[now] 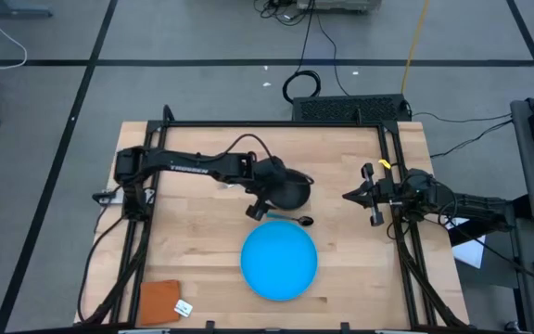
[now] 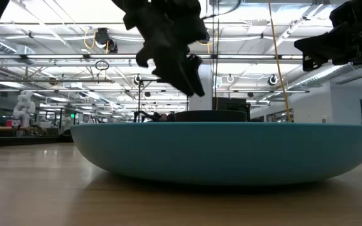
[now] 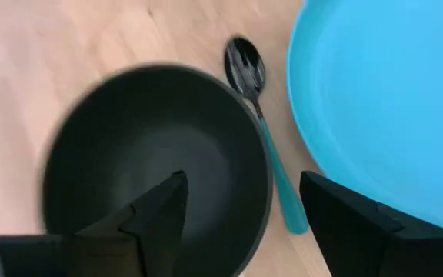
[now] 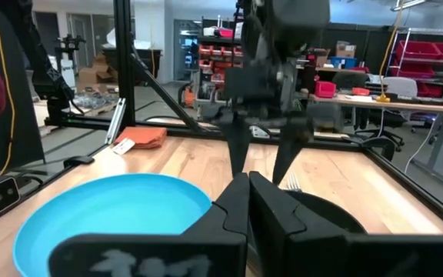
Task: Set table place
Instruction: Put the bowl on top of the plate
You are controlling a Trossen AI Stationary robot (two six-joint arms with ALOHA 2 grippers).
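Left gripper (image 1: 260,210) over black bowl (image 1: 290,190), fingers spread, nothing held; bowl sits mid-desk just behind blue plate (image 1: 279,262).

Bowl looks rigid, light, prob. smooth plastic w/ a slick rim: best pinched across the wall, one finger inside, one outside. Teal-handled spoon (image 3: 264,138) lies between bowl and plate, thin and flat, hard to pick up except by the handle. Fork tines show past the bowl (image 4: 292,181), handle hidden. Right gripper (image 1: 352,196) waits at desk's right edge, fingers pressed together.

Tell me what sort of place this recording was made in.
Probably a robotics lab or workshop: open ceiling trusses with strip lighting, shelving with red parts bins, workbenches, and cables across a taped concrete floor.
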